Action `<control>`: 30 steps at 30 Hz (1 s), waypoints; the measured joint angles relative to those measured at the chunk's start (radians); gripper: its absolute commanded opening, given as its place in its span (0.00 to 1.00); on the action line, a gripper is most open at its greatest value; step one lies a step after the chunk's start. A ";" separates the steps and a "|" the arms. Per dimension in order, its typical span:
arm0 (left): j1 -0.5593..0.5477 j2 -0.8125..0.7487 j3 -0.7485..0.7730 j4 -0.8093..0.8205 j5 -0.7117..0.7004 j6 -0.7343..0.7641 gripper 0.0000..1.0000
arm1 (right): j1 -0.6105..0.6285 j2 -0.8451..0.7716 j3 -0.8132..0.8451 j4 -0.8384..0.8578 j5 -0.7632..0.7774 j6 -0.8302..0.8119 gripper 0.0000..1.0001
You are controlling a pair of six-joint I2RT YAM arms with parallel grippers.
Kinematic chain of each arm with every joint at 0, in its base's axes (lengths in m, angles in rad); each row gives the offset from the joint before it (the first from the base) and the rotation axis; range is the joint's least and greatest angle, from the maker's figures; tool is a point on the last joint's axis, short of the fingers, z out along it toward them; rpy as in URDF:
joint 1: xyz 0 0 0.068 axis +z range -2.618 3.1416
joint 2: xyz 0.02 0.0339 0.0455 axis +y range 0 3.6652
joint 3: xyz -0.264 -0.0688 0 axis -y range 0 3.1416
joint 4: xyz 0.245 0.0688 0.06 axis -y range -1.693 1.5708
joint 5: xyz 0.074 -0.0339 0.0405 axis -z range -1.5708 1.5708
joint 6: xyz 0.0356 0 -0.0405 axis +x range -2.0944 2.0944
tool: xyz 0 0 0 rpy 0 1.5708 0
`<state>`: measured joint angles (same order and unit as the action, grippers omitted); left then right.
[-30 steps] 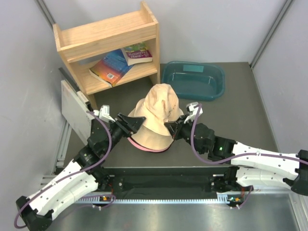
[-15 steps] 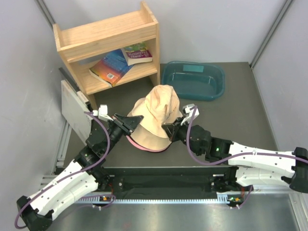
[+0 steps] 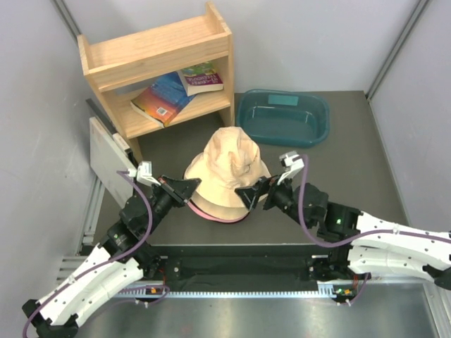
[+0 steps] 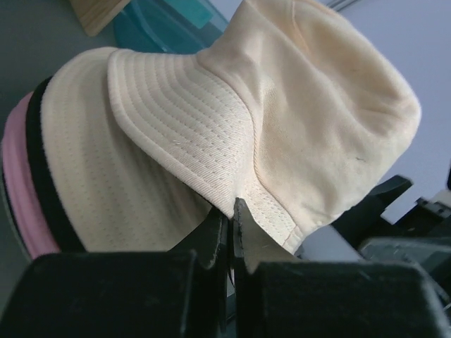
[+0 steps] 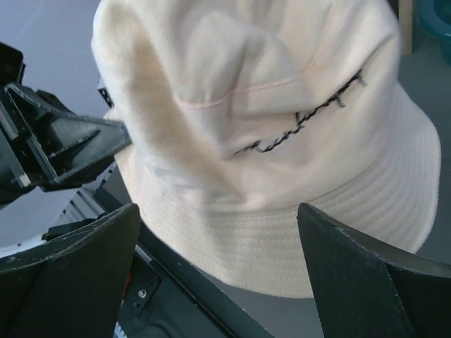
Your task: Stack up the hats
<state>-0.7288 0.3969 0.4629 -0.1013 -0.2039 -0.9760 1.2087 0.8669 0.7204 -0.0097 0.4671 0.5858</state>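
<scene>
Hats (image 3: pixel 227 176) sit piled up, tan hat (image 4: pixel 324 105) on top of black hat (image 4: pixel 42 176) and pink hat (image 4: pixel 17 190), between my right gripper (image 3: pixel 250 196), which has just let go and spread wide, and my left gripper (image 4: pixel 231 218), which has just pressed shut at the brim (image 4: pixel 183 134), so stacking looks nearly done.

We note pale grey walls (image 3: pixel 317 42), dark grey tabletop (image 3: pixel 352 176), wooden bookshelf (image 3: pixel 158 46) at far left.

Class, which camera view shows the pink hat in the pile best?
Left wrist: the pink hat shows as a broad band beneath the black hat. The top view gives only a thin pink rim; in the right wrist view the cream hat hides it.
</scene>
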 measured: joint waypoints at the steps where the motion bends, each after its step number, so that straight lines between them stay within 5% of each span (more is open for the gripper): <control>1: 0.000 -0.001 0.005 -0.021 0.001 0.011 0.00 | -0.030 -0.019 0.000 -0.012 -0.030 0.000 0.89; 8: 0.000 0.047 0.014 -0.109 0.024 0.080 0.00 | -0.382 -0.074 -0.118 0.005 -0.334 0.066 0.90; 23: 0.001 0.059 0.019 -0.129 0.014 0.116 0.00 | -0.548 -0.219 -0.414 0.201 -0.616 0.308 0.88; 26: 0.001 0.058 0.020 -0.136 0.006 0.118 0.00 | -0.562 -0.197 -0.459 0.303 -0.659 0.365 0.81; 30: 0.001 0.051 0.020 -0.144 0.000 0.125 0.00 | -0.569 -0.177 -0.521 0.451 -0.693 0.440 0.59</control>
<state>-0.7280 0.4484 0.4831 -0.2455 -0.2035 -0.8509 0.6399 0.6895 0.1993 0.4416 -0.2256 1.0260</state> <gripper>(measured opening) 0.029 0.706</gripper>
